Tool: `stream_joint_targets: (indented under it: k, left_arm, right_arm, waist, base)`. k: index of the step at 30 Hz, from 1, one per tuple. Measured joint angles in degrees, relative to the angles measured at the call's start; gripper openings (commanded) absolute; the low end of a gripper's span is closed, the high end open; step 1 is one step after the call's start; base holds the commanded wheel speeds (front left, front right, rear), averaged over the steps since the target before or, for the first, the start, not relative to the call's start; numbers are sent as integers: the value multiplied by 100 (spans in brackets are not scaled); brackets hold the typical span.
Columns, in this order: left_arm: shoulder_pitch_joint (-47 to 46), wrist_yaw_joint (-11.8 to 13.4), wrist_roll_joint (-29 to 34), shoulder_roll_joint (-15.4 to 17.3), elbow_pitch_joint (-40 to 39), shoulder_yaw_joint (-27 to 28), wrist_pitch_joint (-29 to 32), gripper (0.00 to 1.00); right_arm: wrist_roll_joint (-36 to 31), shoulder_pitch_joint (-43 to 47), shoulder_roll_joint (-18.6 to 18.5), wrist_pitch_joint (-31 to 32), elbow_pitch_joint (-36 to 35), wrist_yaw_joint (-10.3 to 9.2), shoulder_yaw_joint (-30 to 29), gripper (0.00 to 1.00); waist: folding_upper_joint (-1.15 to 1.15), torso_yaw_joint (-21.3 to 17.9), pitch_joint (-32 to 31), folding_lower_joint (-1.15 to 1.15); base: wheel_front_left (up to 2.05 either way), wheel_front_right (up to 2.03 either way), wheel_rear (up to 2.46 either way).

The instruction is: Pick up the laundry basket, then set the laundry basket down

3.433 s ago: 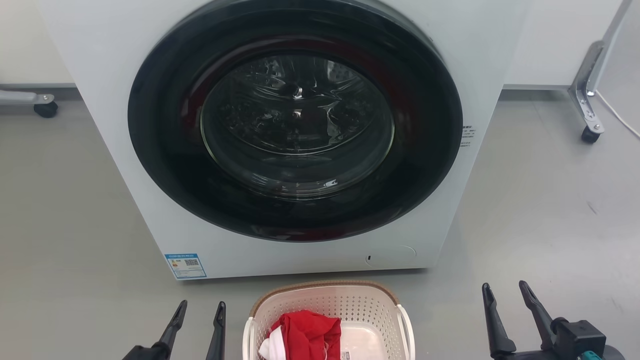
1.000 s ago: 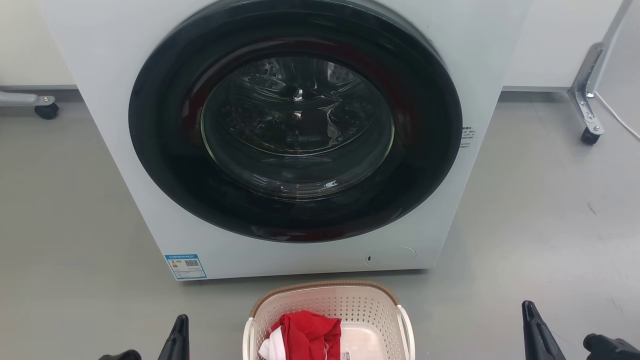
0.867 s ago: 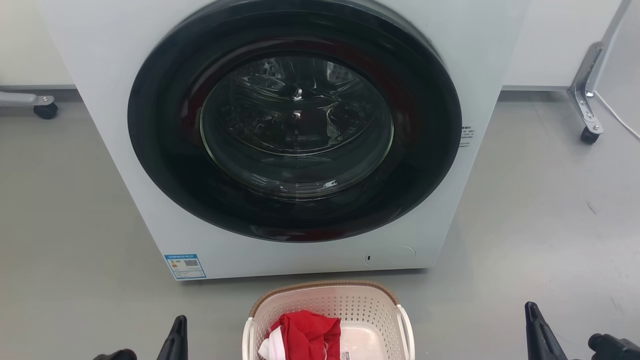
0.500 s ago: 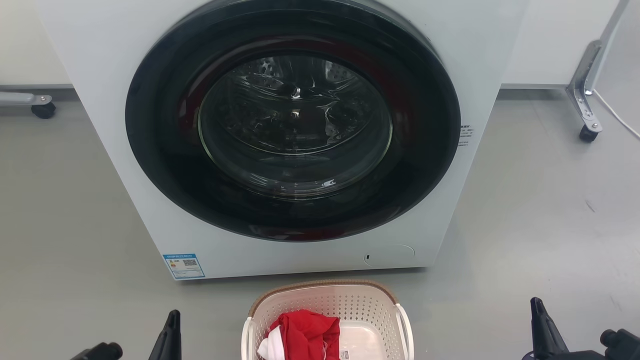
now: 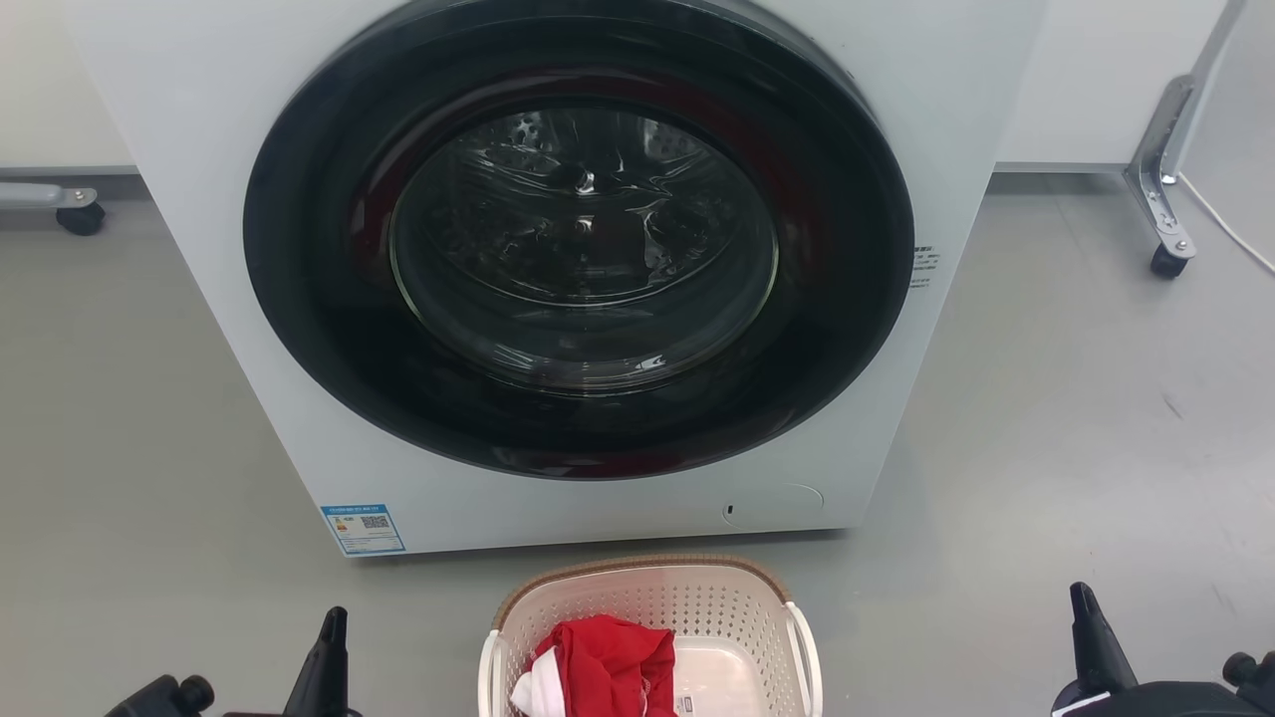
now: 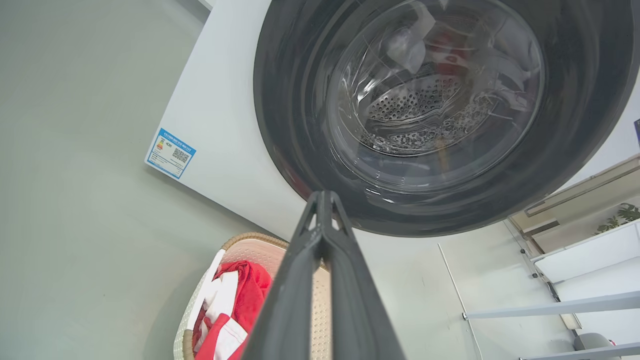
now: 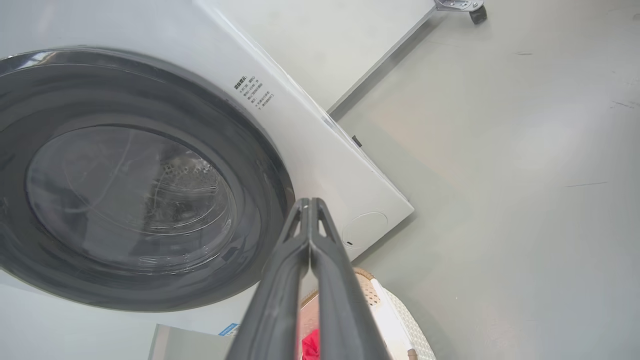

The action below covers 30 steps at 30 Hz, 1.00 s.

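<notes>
washing machine (image 5: 199, 149) centre back on floor (image 5: 1046, 418), laundry basket (image 5: 637, 575) just in front of it, clothes (image 5: 608, 657) in basket's left half, left gripper (image 5: 331, 632) left of basket, right gripper (image 5: 1084, 612) well to its right, wheeled frame (image 5: 1158, 189) back right, caster (image 5: 78, 217) back left
</notes>
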Motion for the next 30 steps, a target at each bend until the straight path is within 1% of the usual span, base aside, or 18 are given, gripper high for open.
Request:
stream_joint_targets:
  k: [3, 6, 9, 17, 21, 27, 30]
  left_arm:
    - [-66, -9, -243, -33, 63, 75, 63, 0]
    - [-109, -100, -520, -64, 110, 154, 135, 0]
    - [-137, -107, -721, -92, 147, 207, 180, 0]
    - [-247, -258, -1336, -146, 272, 377, 308, 0]
    - [-330, -307, -1510, -167, 308, 449, 346, 0]
    - [-432, -377, -1981, -215, 386, 566, 458, 0]
    - [-450, -411, -2169, -257, 442, 637, 502, 0]
  right_arm:
    - [222, -3, 36, 80, 34, 34, -67, 0]
    - [530, -92, 85, 149, 81, 100, -159, 0]
    - [755, -120, 100, 216, 112, 134, -225, 0]
    - [1340, -231, 178, 392, 186, 257, -405, 0]
    - [1583, -235, 200, 447, 226, 302, -479, 0]
    - [2022, -352, 269, 569, 289, 397, -605, 0]
    - [2257, -355, 288, 628, 341, 409, -682, 0]
  waist:
    - [0, -6, 5, 0]
    - [0, -13, 12, 0]
    - [0, -19, 17, 0]
    - [0, -34, 31, 0]
    - [0, -40, 36, 0]
    - [0, -51, 47, 0]
    - [0, -57, 52, 0]
  base:
    - [0, 0, 0]
    - [0, 0, 0]
    - [0, 0, 0]
    - [0, 0, 0]
    - [0, 0, 0]
    - [0, 0, 0]
    - [0, 0, 0]
